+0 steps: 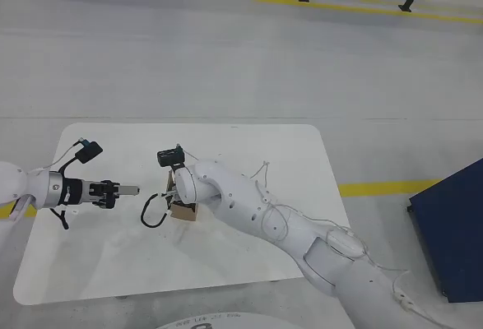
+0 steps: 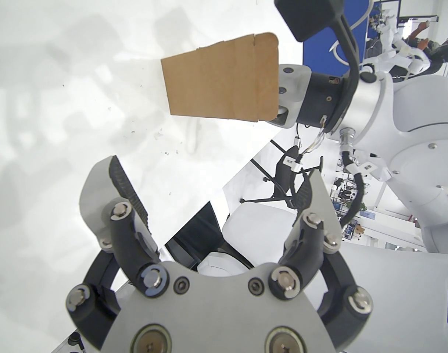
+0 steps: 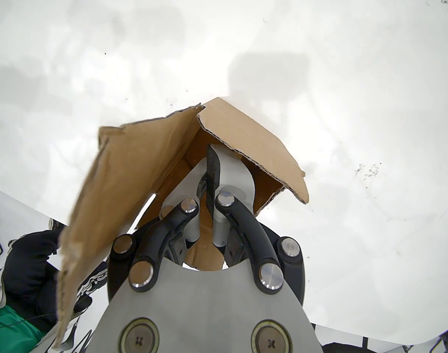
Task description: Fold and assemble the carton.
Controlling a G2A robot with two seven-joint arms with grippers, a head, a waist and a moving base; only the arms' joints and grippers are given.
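right gripper (image 3: pixel 212 170): jaws shut on nothing, inside the open carton (image 3: pixel 135 170) | left gripper (image 2: pixel 212 168): jaws apart, likely ready to fold

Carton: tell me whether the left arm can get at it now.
Probably yes. The open left gripper faces the carton across the table, nothing between them; the right gripper is shut inside it, not gripping it.

You're looking down on the table (image 1: pixel 225 263) from overhead; the left wrist camera is facing the carton (image 2: pixel 220 78) from nearby, the right one is sitting closer, all sharing it.
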